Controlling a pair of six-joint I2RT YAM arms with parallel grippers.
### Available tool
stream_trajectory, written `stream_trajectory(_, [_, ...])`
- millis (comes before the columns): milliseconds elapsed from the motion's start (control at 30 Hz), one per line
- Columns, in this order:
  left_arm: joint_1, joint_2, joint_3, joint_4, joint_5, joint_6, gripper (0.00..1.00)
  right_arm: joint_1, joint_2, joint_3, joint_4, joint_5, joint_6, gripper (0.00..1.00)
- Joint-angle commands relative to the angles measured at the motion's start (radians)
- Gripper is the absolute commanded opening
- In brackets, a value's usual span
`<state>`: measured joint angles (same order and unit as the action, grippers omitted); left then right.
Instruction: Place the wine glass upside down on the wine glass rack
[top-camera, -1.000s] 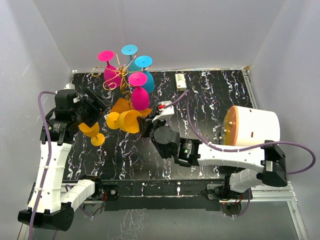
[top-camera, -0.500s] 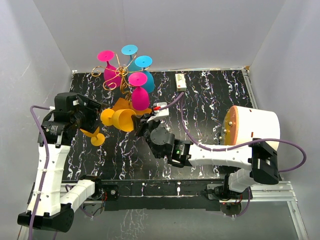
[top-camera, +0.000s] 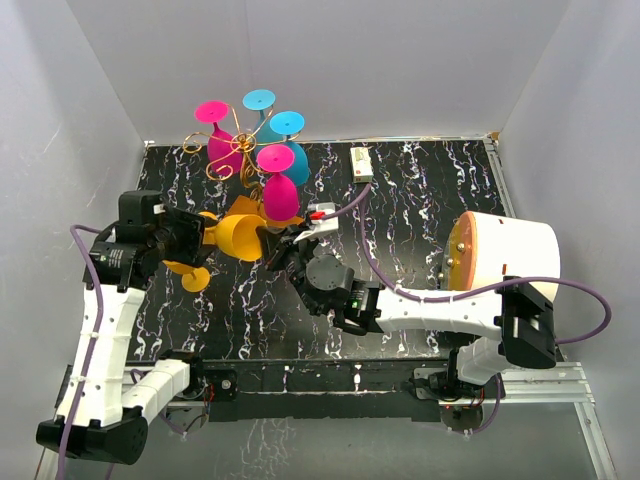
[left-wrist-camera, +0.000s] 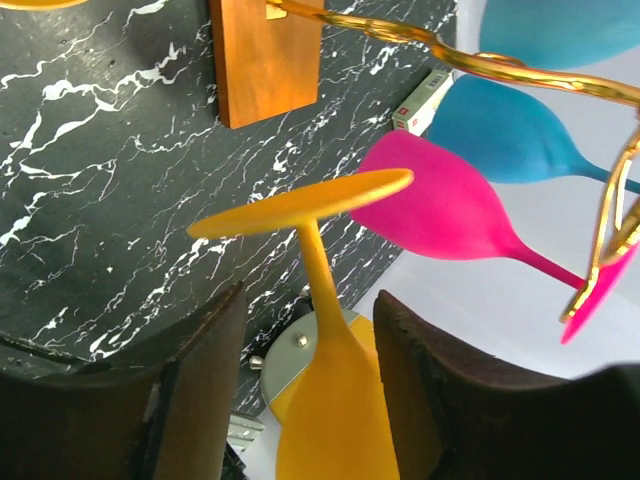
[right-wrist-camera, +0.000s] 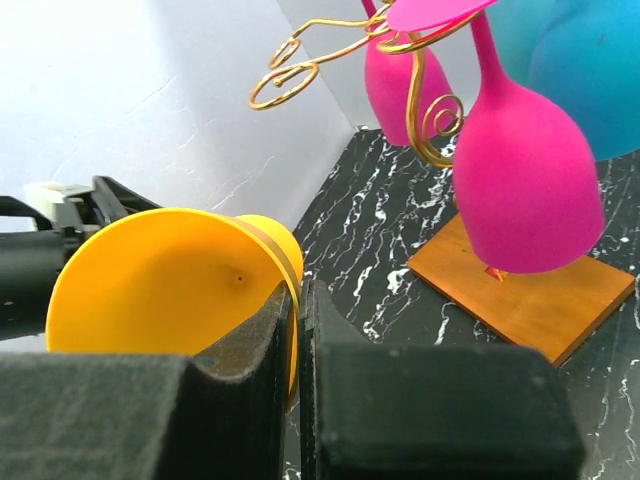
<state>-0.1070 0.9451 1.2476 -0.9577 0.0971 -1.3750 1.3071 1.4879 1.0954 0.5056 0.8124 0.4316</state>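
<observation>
The left gripper (left-wrist-camera: 310, 295) had moved in, jaws narrowed yet apart around the stem of the yellow plastic wine glass (left-wrist-camera: 332, 415). The right gripper (right-wrist-camera: 298, 305) pinched its rim: handover pending.

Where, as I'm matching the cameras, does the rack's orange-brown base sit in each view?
Top external: base left of centre, partly hidden by the pink glass.
Left wrist: base at the top edge, left of centre.
Right wrist: base lower right.
Shared landmark: the rack's gold wire arms.
</observation>
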Motion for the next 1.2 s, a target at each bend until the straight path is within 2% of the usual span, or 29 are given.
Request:
stream_trajectory(0, [-0.002, -0.019, -0.035, 0.011, 0.036, -0.036, 0.48, 0.004, -0.028, -0.019, 0.078, -0.046, 0.034, 0.0])
stream_trajectory(167, [-0.001, -0.018, -0.042, 0.027, 0.029, -0.049, 0.35, 0.004, -0.057, -0.045, 0.068, -0.079, 0.066, 0.0])
stream_trajectory(267, [-0.002, -0.017, -0.04, 0.028, 0.023, -0.057, 0.18, 0.004, -0.065, -0.054, 0.062, -0.088, 0.079, 0.0])
stream_trajectory(300, [-0.002, -0.016, -0.037, 0.024, 0.017, -0.057, 0.15, 0.004, -0.068, -0.056, 0.062, -0.091, 0.085, 0.0])
stream_trajectory(533, [-0.002, -0.015, -0.032, 0.047, 0.032, -0.032, 0.0, 0.003, -0.069, -0.058, 0.065, -0.123, 0.111, 0.0])
stream_trajectory(633, [-0.002, -0.018, -0.039, 0.056, 0.039, -0.022, 0.0, 0.003, -0.071, -0.06, 0.06, -0.129, 0.119, 0.0])
stream_trajectory(667, [-0.002, -0.02, -0.041, 0.058, 0.036, -0.018, 0.0, 0.003, -0.073, -0.06, 0.055, -0.13, 0.124, 0.04])
stream_trajectory(767, [-0.002, -0.023, -0.039, 0.057, -0.001, 0.002, 0.0, 0.003, -0.081, -0.055, 0.017, -0.114, 0.15, 0.35])
stream_trajectory(833, [-0.002, -0.018, -0.027, 0.054, -0.036, 0.024, 0.0, 0.003, -0.087, -0.041, -0.038, -0.096, 0.172, 0.48])
stream_trajectory(1067, [-0.021, -0.006, 0.0, 0.145, -0.114, 0.2, 0.0, 0.003, -0.148, -0.042, -0.215, -0.075, 0.224, 0.6])
stream_trajectory(1167, [-0.039, -0.008, 0.001, 0.156, -0.137, 0.24, 0.0, 0.003, -0.164, 0.05, -0.481, -0.067, 0.317, 0.63])
